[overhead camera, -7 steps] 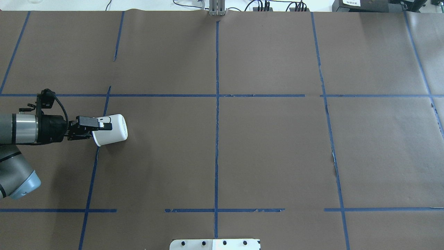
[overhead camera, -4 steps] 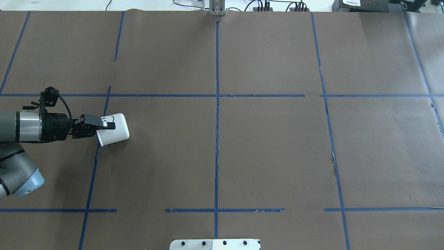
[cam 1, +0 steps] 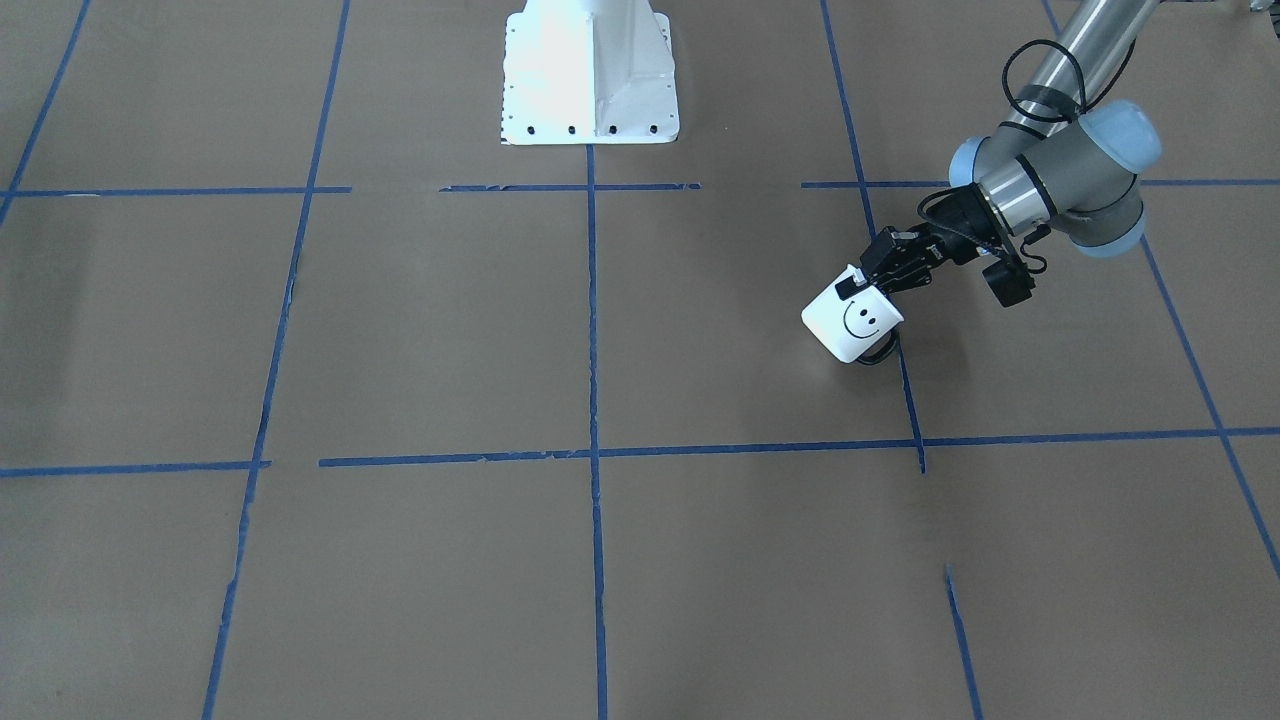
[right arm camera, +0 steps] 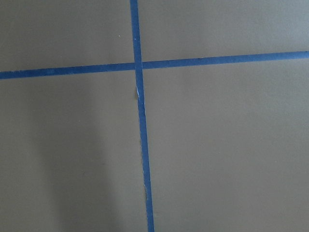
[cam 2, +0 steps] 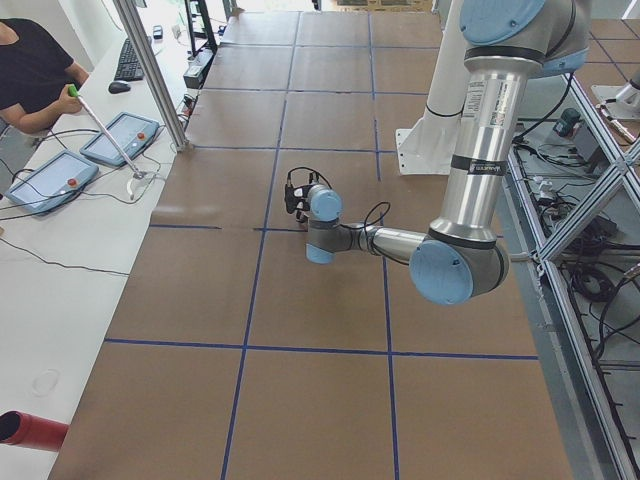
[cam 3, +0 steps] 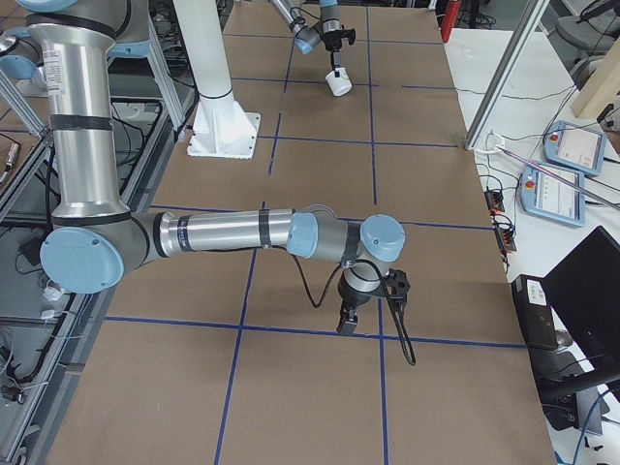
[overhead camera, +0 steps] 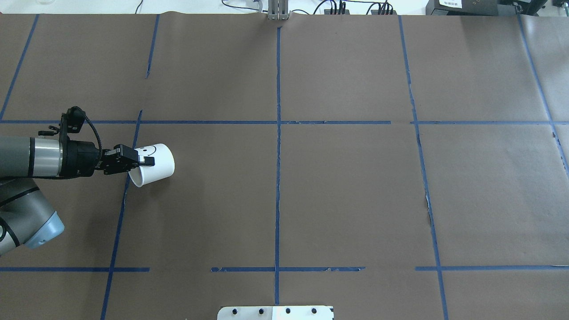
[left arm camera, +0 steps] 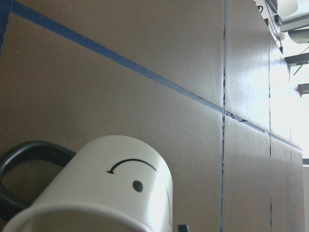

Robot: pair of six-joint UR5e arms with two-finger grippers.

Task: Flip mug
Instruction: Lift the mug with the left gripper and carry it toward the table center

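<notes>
The white mug [overhead camera: 155,164] with a black smiley face is tilted on its side at the table's left, rim toward my left gripper [overhead camera: 143,162]. The left gripper is shut on the mug's rim. In the front-facing view the mug [cam 1: 848,322] shows its face, with the black handle [cam 1: 878,355] underneath and the left gripper [cam 1: 862,284] at its upper edge. The left wrist view shows the mug [left arm camera: 106,188] close up. My right gripper [cam 3: 347,327] points down near the table's other end; I cannot tell whether it is open or shut.
Blue tape lines [overhead camera: 278,133] divide the brown table cover into squares. The white robot base plate [cam 1: 590,70] stands at the table's middle edge. A metal post [cam 2: 150,75] and control pendants [cam 2: 115,148] are on the operators' side, with a person [cam 2: 30,70] there.
The left gripper has moved slightly right and turned the mug. The smiley face now shows from above and the rim still faces left.
</notes>
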